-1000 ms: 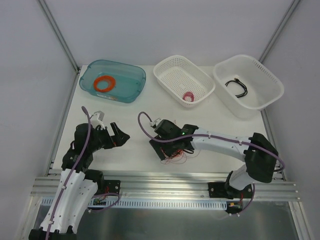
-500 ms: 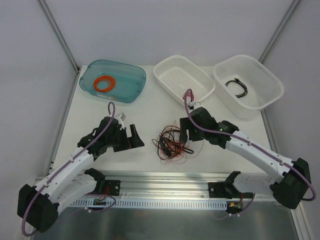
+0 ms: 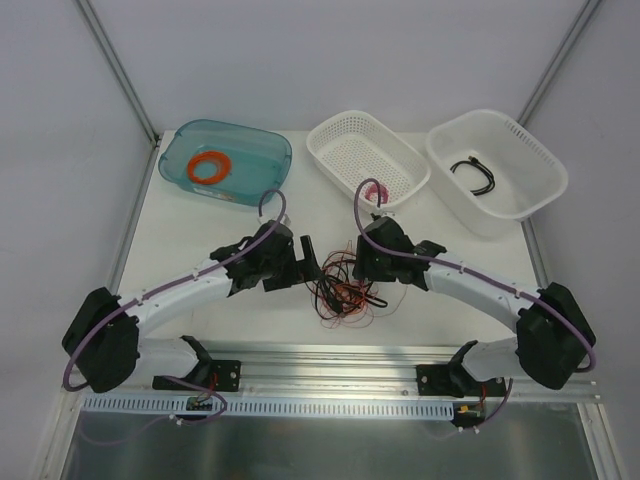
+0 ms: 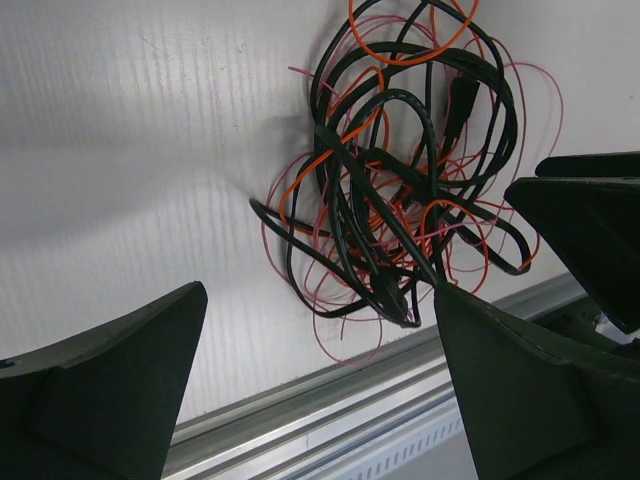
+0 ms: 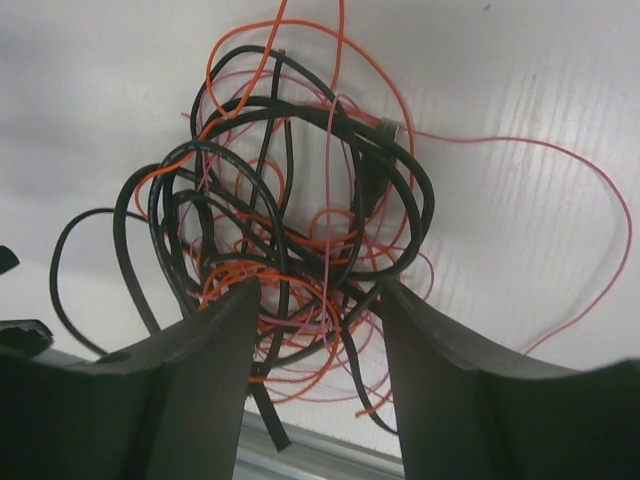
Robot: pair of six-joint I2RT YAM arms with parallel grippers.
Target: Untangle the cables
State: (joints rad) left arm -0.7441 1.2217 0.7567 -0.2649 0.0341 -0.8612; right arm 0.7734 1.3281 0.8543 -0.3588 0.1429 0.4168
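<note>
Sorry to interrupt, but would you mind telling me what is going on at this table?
Two robot arms are working on a knot of black, red and orange cables lying near the front edge of the table. The left claw is wide open at the knot's left side. The right claw is low over it, with strands between its parted jaws. Nothing looks gripped yet, and the cables are fully tangled.

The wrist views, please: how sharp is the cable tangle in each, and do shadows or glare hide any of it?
Left wrist: the cables are sharp, with a soft shadow on the table to their left; no glare. Right wrist: equally sharp, though the right gripper is dark and covers the tangle's lower edge. Top external: even light, but strands too small to separate.
</note>
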